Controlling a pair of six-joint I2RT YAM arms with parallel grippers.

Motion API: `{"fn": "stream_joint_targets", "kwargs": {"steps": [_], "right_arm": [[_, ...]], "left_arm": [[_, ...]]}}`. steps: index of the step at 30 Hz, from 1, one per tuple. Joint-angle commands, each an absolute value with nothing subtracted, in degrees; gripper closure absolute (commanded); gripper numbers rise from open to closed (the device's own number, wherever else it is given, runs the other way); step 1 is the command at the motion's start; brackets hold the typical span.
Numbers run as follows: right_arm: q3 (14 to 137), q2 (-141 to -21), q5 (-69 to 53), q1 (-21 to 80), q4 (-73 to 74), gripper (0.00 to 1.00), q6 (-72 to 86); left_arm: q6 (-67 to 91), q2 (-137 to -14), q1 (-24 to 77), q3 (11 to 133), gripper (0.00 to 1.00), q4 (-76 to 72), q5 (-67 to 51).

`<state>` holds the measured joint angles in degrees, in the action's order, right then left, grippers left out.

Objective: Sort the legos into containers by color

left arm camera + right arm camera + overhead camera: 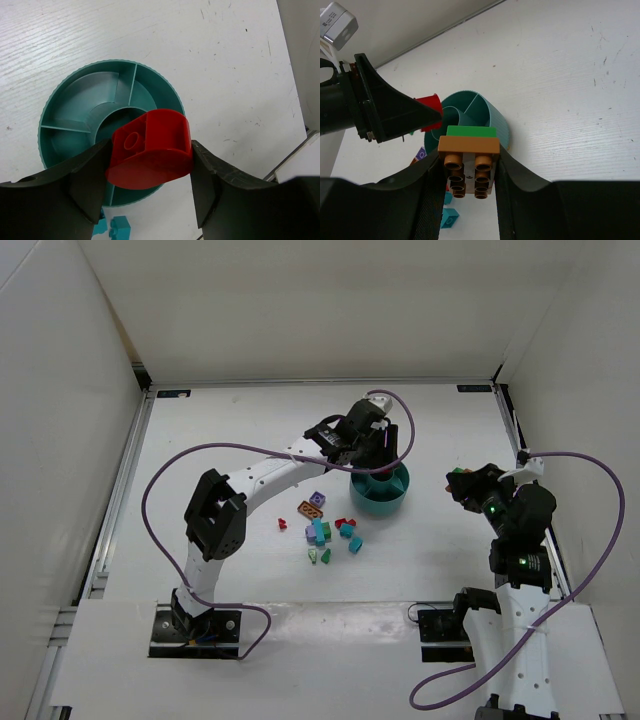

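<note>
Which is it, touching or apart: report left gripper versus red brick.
Touching. Left wrist view: the red brick sits in the left gripper, both fingers pressed against its sides, no gap.

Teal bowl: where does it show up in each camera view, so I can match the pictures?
Top external: the teal bowl sits right of centre, beneath the left pincer.
Left wrist: the bowl is centre-left, partly behind the red brick that pincer holds.
Right wrist: the bowl is at centre, behind the orange-and-green stack in the right pincer.
Shared landmark: the left pincer, at the bowl in every view.
</note>
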<state>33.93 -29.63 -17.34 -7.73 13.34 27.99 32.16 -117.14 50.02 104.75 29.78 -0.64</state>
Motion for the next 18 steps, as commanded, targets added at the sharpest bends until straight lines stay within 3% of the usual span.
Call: {"fn": "stream_joint_targets", "kwargs": {"steps": [1,10,11,18], "right_arm": [[34.10,-29.44,-17.93,-7.91,10.72,1.00,28.04],[34.19,-29.09,-17.58,-7.82,11.25,1.00,28.04],[34.10,-28.83,-17.40,-7.91,11.08,1.00,27.86],[34.10,-28.30,-17.40,-7.91,11.08,1.00,27.69]], "left_arm": [[32.61,-116.19,50.01,104.94,0.32,30.24,-0.79],[33.14,-115.93,50.18,103.71,0.25,30.06,-0.44],[33.31,-115.93,50.19,103.80,0.19,30.15,-0.44],[33.84,-115.14,50.19,103.10,0.18,29.62,-0.18]]}}
